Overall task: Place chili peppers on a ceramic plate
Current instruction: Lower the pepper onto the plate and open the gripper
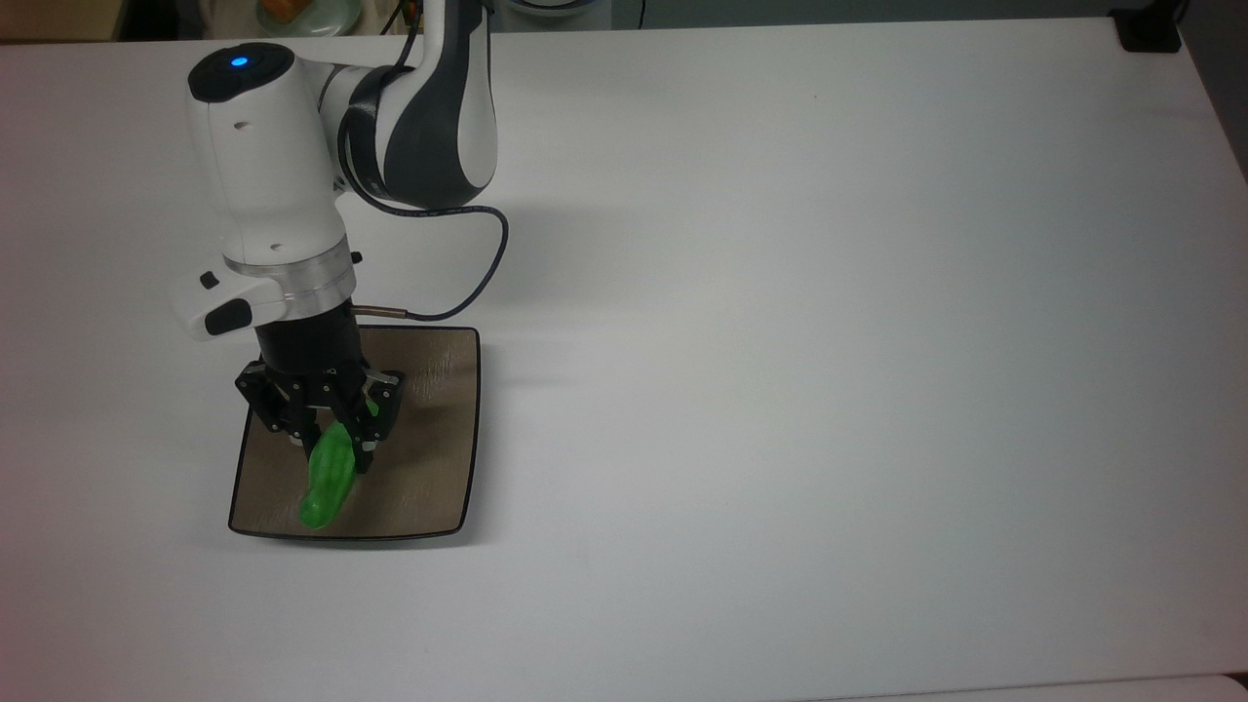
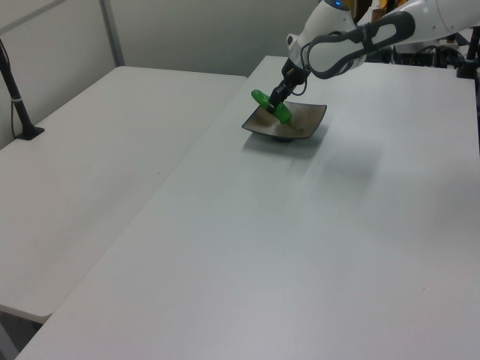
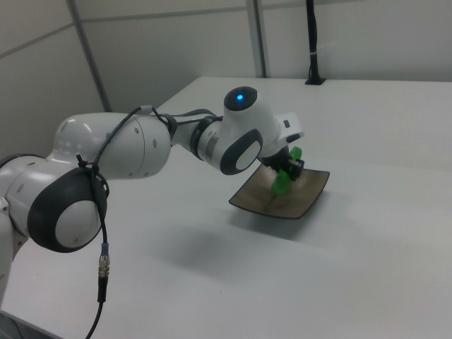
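stretching across the whole top view, a smooth matte white table (image 1: 829,341), plain and unmarked apart from soft shadows. butted against its edge on the left view's left, a second white table (image 2: 97,172) with a black post (image 2: 16,97) clamped near its far corner. closing off the far side, pale grey wall panels (image 2: 187,34) with upright metal strips; another black post (image 3: 311,42) standing at the far end in the right view.

sitting near the top view's left edge, the ceramic plate (image 1: 429,468): square, glossy, tan-brown, faintly streaked, thin dark rim, sides slightly curved and corners lifted like a shallow dish in the left view (image 2: 311,120) and the right view (image 3: 311,194).

reaching down over the plate, the arm (image 1: 273,195): rounded glossy white shells with dark grey joint bands, a brushed metal ring at the wrist, a blue light on top, a thin dark cable (image 1: 478,283) looping beside it.

clamped around the middle of the chili pepper (image 1: 330,475), the black gripper (image 1: 341,434), fingers drawn in close against the pepper's sides. bright green, glossy, a little wrinkled, elongated and tilted, middle between the fingers, raised blunt end slanting toward the plate's near left corner in the top view. held over the plate in the left view (image 2: 264,103) and the right view (image 3: 282,182); cannot tell whether the lower stem end touches the plate's surface.
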Available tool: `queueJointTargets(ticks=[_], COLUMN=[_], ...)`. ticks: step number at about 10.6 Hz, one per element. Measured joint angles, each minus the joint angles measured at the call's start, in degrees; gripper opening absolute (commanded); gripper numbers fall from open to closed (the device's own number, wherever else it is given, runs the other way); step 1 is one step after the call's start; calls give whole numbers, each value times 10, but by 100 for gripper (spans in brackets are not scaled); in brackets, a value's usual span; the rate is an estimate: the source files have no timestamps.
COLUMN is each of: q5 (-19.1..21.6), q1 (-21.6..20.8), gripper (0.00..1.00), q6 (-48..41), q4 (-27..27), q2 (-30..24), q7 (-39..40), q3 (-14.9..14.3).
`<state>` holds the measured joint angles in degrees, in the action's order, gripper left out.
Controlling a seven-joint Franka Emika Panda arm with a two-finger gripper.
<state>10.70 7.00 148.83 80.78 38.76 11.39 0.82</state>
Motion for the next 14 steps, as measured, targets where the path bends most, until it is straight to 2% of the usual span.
queueJointTargets(ticks=[3, 4, 6, 8, 9, 10, 14], q5=[0, 0, 0, 0, 0, 0, 0], q1=[0, 0, 0, 0, 0, 0, -8], gripper=[32, 41, 49, 67, 92, 100, 100], q6=[0, 0, 0, 0, 0, 0, 0], q4=[0, 0, 0, 0, 0, 0, 0], q2=[3, 4, 5, 6, 6, 6, 6], q7=[-3, -3, -3, -3, -3, -3, -3], q3=[0, 0, 0, 0, 0, 0, 0])
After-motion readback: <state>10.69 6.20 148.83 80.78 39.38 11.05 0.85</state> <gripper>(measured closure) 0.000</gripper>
